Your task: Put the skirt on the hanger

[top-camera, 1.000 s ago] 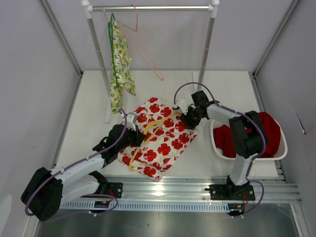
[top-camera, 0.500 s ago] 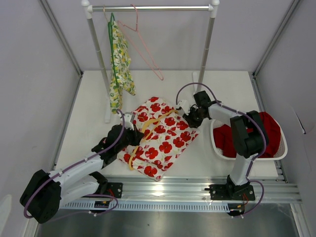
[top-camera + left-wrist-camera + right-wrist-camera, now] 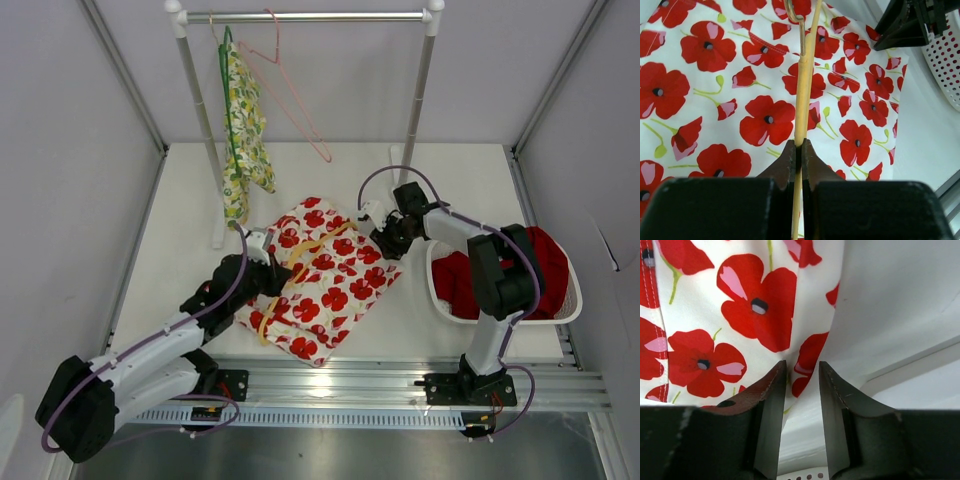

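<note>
At the centre of the white table (image 3: pixel 180 230), seen from above, a white skirt (image 3: pixel 330 290) printed with red poppies lay flat, its long side running from 7 o'clock to 1 o'clock. A yellow hanger (image 3: pixel 300 262) rested across the cloth. Its metal hook (image 3: pixel 796 20) showed in the left wrist view, pointing toward 12 o'clock.

The left gripper (image 3: pixel 268 273) sat at the skirt's 9 o'clock edge. Its jaws were shut tight on the hanger's thin yellow bar, with no gap visible between them in the left wrist view.

The right gripper (image 3: pixel 381 238) was at the skirt's 2 o'clock corner. In its own camera the jaws stood a little apart, tips down at the hem, where a fold of cloth met bare table. Whether any cloth was pinched between them could not be told.

At 12 o'clock stood a clothes rail (image 3: pixel 300 17) carrying a yellow floral garment (image 3: pixel 243 120) and an empty pink hanger (image 3: pixel 290 90). At 3 o'clock a white basket (image 3: pixel 572 300) held red cloth.

The skirt looked light, thin and limp, so it would likely sag, bunch and slide on a smooth bar. The waistband or a seamed edge seemed the firmest place to take hold of it, pinching the layers together. The hanger looked rigid and light, and best held along its bar.
</note>
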